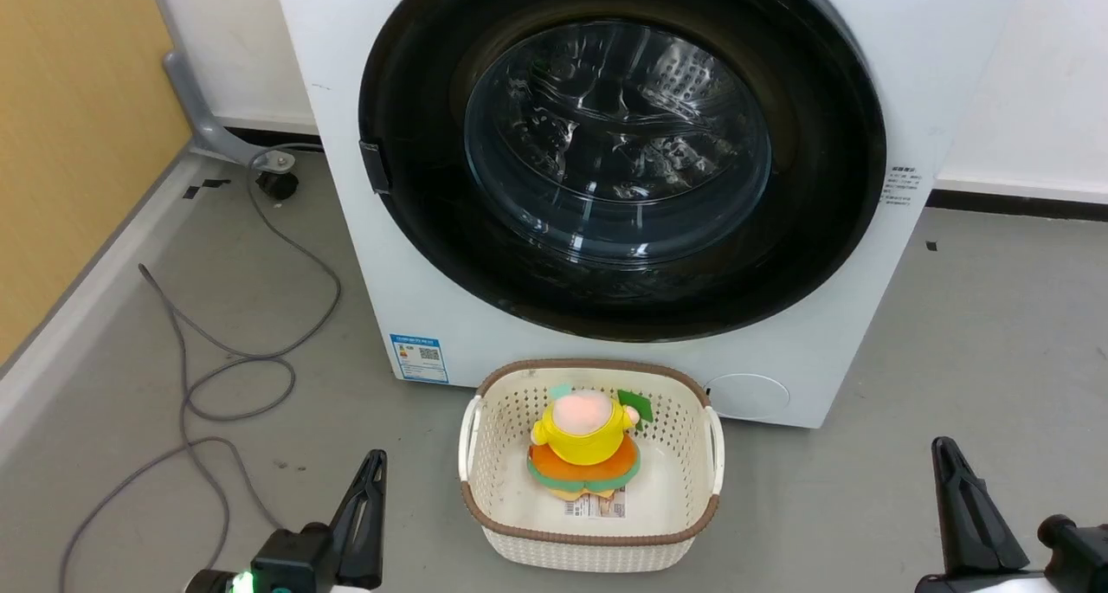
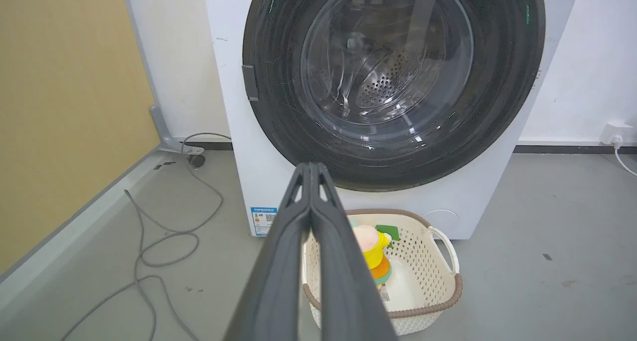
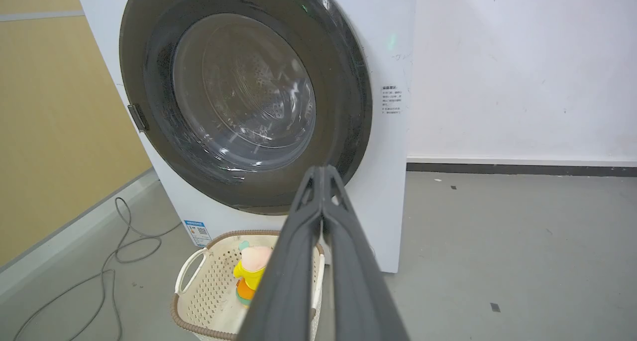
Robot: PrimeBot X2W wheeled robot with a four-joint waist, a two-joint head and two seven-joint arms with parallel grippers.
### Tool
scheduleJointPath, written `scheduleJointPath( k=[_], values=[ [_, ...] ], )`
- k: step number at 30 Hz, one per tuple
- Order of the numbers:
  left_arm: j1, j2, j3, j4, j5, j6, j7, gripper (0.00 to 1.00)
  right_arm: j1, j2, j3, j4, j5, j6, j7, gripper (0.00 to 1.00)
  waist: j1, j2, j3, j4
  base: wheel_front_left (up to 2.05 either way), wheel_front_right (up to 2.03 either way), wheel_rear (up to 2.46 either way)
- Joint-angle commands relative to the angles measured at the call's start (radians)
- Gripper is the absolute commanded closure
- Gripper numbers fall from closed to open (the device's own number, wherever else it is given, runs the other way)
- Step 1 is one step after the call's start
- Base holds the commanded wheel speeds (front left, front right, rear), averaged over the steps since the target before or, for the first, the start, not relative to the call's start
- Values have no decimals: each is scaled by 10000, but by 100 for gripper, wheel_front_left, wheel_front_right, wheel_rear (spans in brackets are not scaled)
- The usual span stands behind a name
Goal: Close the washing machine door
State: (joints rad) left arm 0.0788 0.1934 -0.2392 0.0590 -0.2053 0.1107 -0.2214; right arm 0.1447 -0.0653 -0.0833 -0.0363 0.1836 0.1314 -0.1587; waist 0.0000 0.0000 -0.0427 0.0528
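Grey floor (image 1: 969, 316), white wall (image 1: 1039, 74). My left gripper (image 2: 310, 169) and right gripper (image 3: 323, 171) are pinched empty; ahead of them the large round glossy black door (image 1: 623, 156) looks flush on the big white washing machine (image 1: 415, 299). I'd press its rim once to confirm.

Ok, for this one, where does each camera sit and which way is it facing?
Head view: on the head, looking forward and down at the washing machine and its door; left end effector lower left, right end effector lower right.
Left wrist view: on the left wrist, facing the door nearly head-on; its own fingers pressed together.
Right wrist view: on the right wrist, facing the machine obliquely from the right; own fingers together.
Shared: all three catch the door and the basket with the toy.
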Motion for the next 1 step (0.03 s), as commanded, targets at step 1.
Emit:
scheduleJointPath(
  k=[1],
  values=[
    [-107, -64, 88, -46, 92, -56, 38, 100, -168, 22, 36, 31, -121, -1, 70, 100, 0, 0, 4, -5, 0, 0, 0]
  ],
)
